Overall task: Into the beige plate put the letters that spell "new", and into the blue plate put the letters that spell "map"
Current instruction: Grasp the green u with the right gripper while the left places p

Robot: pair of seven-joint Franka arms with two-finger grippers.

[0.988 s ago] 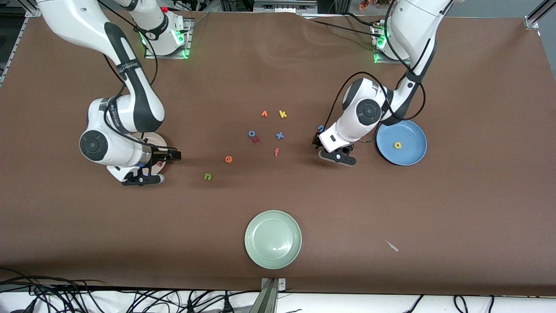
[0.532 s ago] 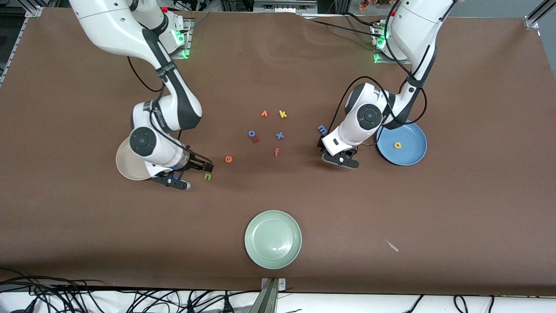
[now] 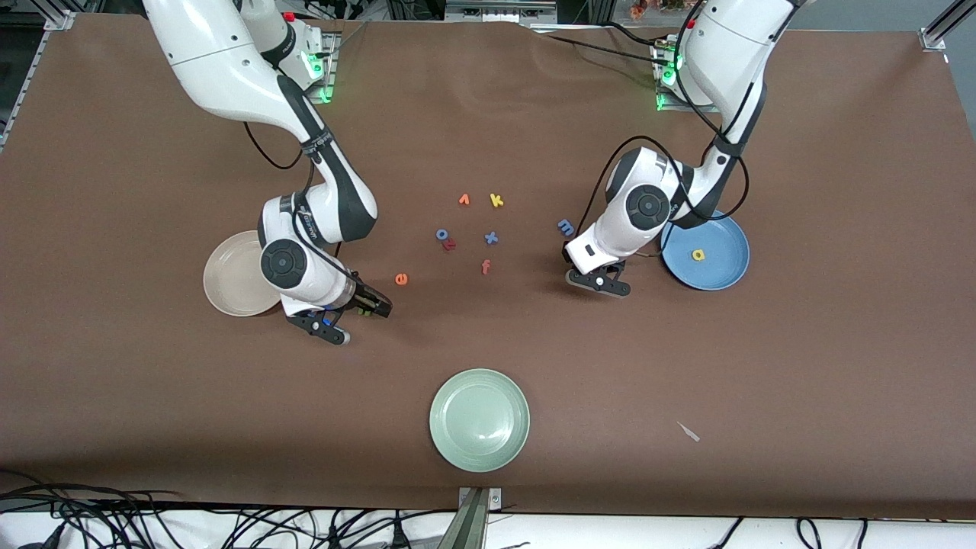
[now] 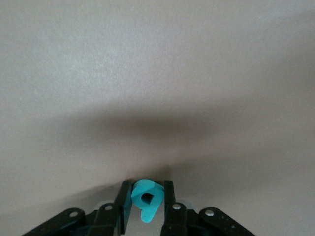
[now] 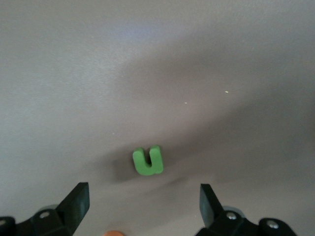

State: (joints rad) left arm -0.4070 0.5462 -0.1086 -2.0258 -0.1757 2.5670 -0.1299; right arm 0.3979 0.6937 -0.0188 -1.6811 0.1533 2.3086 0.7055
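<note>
Left gripper [image 4: 146, 209]: clamped on the teal p [image 4: 146, 200] a moment after standing wide — the letter sits pinched between the two fingers, low over the table just beside the blue plate [image 3: 720, 271] on the side toward the table's middle.
Right gripper [image 5: 144, 199]: fingers spread wide, newly arrived over the green n [image 5: 147, 160], having swung away from the beige plate [image 3: 232, 286]; the n lies flat on the table between the open tips, not yet touched.
Blue plate: holds the yellow a [image 3: 698, 255] only.
Blue m [image 3: 566, 226]: on the table near the left arm's wrist, farther from the front camera than the left gripper.
Beige plate: mostly uncovered now, with part of it hidden by the right arm — I cannot make out the w in it.
Orange e [image 3: 401, 279]: loose on the table, near the right gripper and toward the middle letters.
Other letters [image 3: 473, 229]: v, k, o, x, f and a small red one clustered mid-table, untouched.
Green plate [image 3: 479, 419]: nearest the front camera, nothing in it.
Meaning for the task: the p looks ready to lift and carry to the blue plate; the n likely needs only a descent and a squeeze.
</note>
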